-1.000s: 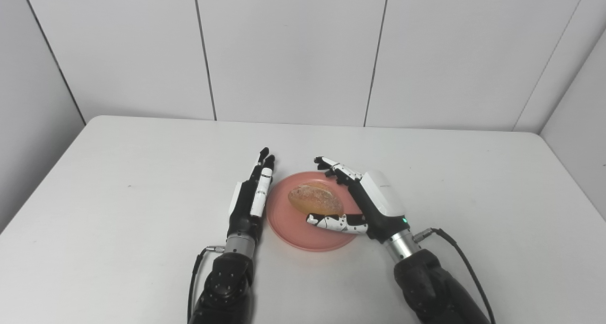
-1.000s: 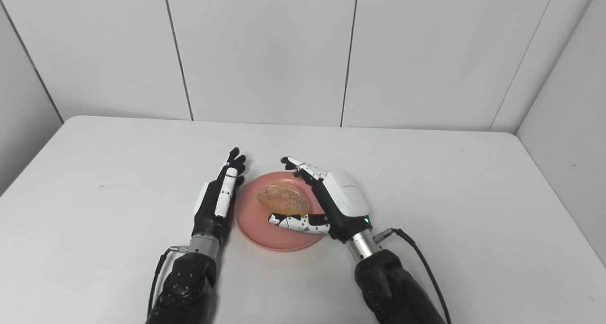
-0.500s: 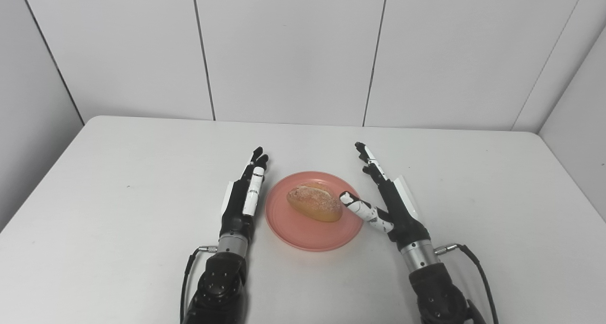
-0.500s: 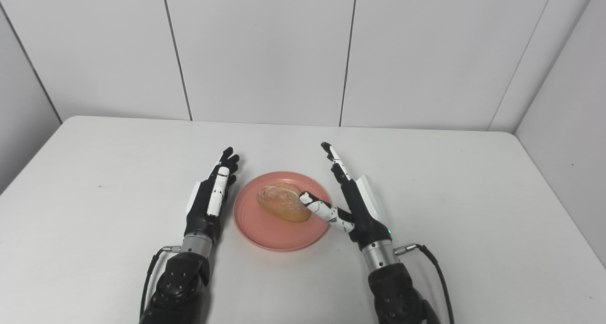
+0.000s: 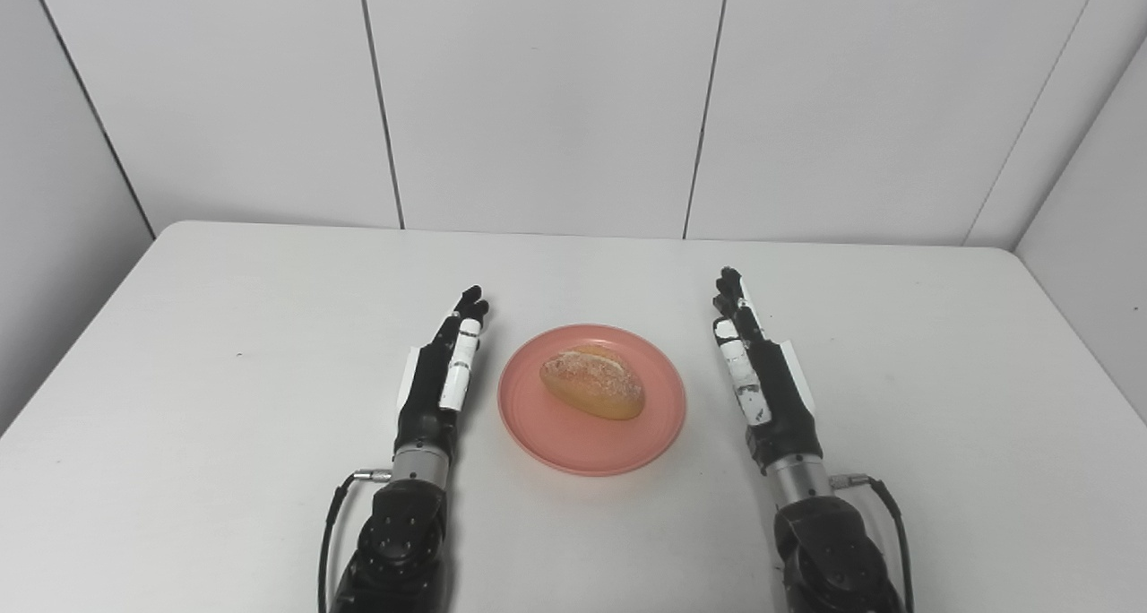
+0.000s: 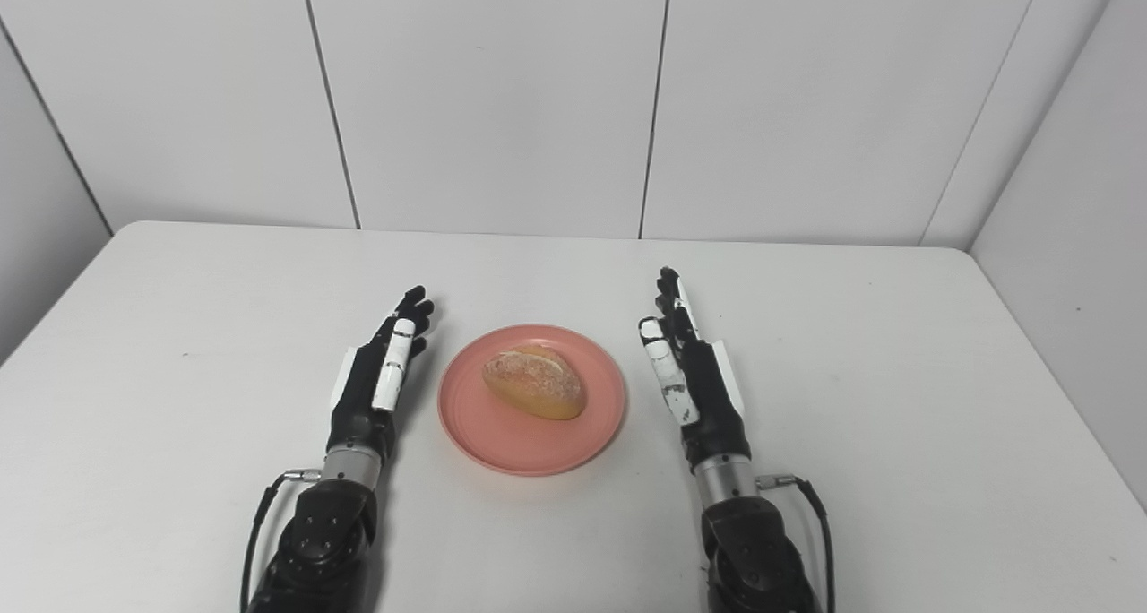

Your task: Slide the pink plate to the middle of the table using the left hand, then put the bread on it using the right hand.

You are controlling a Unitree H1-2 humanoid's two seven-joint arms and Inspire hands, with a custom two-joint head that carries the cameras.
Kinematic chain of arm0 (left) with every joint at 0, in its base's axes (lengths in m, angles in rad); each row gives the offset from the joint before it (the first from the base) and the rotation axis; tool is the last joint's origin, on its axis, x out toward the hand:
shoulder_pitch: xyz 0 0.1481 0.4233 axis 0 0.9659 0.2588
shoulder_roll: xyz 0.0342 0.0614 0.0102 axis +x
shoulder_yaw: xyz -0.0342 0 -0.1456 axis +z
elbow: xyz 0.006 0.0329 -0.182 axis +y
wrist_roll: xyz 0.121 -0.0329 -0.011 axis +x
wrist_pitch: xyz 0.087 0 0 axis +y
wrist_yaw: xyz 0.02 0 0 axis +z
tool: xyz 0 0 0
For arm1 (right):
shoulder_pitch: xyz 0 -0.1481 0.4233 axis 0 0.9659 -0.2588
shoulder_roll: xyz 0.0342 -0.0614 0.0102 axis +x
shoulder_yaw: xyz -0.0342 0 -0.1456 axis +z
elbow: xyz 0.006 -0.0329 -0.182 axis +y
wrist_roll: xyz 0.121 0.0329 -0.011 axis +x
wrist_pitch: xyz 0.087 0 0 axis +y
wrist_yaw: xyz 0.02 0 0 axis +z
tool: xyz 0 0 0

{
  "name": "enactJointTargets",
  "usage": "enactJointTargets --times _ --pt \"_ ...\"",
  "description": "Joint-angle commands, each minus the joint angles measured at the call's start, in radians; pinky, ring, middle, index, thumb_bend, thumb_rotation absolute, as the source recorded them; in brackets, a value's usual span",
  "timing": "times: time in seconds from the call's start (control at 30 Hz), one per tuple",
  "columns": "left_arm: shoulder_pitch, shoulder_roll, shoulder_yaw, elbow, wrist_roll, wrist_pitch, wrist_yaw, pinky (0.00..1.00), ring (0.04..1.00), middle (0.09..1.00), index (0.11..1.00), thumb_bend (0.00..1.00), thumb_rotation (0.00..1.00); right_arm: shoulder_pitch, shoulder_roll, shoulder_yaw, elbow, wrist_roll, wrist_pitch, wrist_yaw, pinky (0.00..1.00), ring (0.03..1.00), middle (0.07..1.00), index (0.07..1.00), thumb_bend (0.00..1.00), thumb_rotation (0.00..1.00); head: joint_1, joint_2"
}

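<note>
Left eye view shows the right hand [image 5: 766,375], which a second ago was cupped around the bread [image 5: 593,381], now drawn back to the right of the plate [image 5: 573,447], empty with fingers straight and touching nothing. The left hand [image 5: 439,371] has likewise eased away from the plate's left rim and lies flat and empty. With the bread resting on the plate near the middle of the tabletop [image 5: 224,326], the task looks complete.
</note>
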Motion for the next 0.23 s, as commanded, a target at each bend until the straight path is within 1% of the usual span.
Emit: enactJointTargets --times 0.0,0.1,0.2 --pt "-0.024 0.004 -0.001 -0.023 0.024 -0.006 0.022 0.93 0.923 0.898 0.875 0.47 1.0 -0.037 0.019 -0.013 -0.017 0.024 0.027 -0.007 1.0 1.0 1.0 1.0 0.65 1.0 0.0 0.0" --pt "-0.024 0.007 0.002 -0.02 0.021 -0.011 0.014 0.93 0.923 0.897 0.876 0.46 1.0 -0.035 0.028 -0.017 -0.018 0.022 0.032 -0.01 1.0 1.0 1.0 1.0 0.63 1.0 -0.005 0.001" --pt "-0.024 0.006 0.007 -0.021 0.011 -0.01 0.009 0.92 0.921 0.895 0.874 0.47 1.0 -0.035 0.039 -0.018 -0.013 0.011 0.041 -0.026 1.0 1.0 1.0 1.0 0.68 1.0 -0.011 0.001"
